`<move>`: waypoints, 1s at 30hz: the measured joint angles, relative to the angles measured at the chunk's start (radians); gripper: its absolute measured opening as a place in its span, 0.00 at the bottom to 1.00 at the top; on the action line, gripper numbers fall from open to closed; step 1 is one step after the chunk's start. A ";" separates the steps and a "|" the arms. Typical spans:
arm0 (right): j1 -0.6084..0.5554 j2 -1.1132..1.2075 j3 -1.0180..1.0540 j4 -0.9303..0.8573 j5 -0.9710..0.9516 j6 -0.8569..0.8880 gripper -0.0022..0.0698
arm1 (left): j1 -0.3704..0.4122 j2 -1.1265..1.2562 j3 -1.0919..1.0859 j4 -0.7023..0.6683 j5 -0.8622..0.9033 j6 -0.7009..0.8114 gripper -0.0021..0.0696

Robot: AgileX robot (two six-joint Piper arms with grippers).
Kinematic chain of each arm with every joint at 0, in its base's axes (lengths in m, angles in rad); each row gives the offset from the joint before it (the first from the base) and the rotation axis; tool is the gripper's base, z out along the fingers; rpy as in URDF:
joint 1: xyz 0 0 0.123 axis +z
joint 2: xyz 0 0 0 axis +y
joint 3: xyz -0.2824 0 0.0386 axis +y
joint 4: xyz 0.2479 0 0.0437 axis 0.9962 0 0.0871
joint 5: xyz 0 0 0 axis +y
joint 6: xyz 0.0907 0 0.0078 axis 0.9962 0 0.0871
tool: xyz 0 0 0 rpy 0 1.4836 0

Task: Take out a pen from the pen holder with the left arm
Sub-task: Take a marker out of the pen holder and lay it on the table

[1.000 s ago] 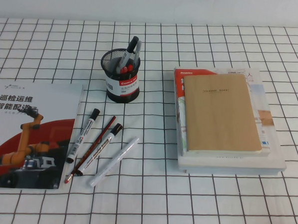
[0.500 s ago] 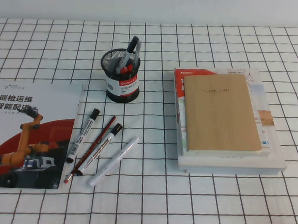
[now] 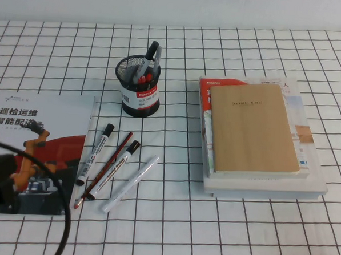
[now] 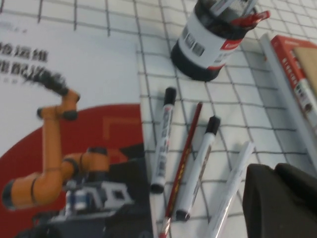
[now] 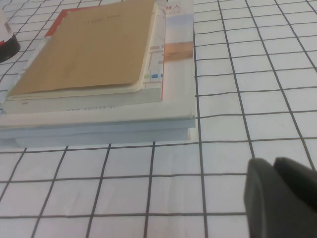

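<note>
1. Near-left of the table: left gripper (image 4: pixel 275 196) pressed fully closed with nothing in it, low over the edge of the brochure (image 3: pixel 39 126), beside four loose markers (image 3: pixel 112 169) lying flat.
2. Pen holder (image 3: pixel 141 94), black mesh, upright beyond the markers and well apart from that gripper. Pens (image 3: pixel 149 58) stand inside it, untouched.
3. Right gripper (image 5: pixel 280 193) over bare checked cloth (image 3: pixel 222 233), on the near side of the book stack (image 3: pixel 256 132). Its state cannot be told.

One mesh pen holder (image 3: pixel 141 94); the pens (image 3: pixel 147 62) standing in it are too bunched to count. Four loose on the table: two black-capped markers (image 3: pixel 95 154), one thin red pen (image 3: pixel 117 153), one white marker (image 3: pixel 131 183). One printed brochure (image 3: pixel 39 126); one tan notebook (image 3: pixel 251 129) topping one stack of books (image 3: pixel 259 183), number unclear.
</note>
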 joint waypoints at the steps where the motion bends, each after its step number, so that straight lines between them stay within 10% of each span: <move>1: 0.000 0.000 0.000 0.000 0.000 0.000 0.01 | 0.000 0.025 -0.020 -0.039 0.000 0.049 0.03; 15: 0.000 0.000 0.000 0.000 0.000 0.000 0.01 | -0.124 0.400 -0.171 -0.710 -0.128 0.821 0.03; 26: 0.000 0.000 0.000 0.000 0.000 0.000 0.01 | -0.344 0.576 -0.263 -0.809 -0.210 1.243 0.04; 30: 0.000 0.000 0.000 0.000 0.000 0.000 0.01 | -0.348 0.642 -0.315 -0.816 -0.201 1.293 0.20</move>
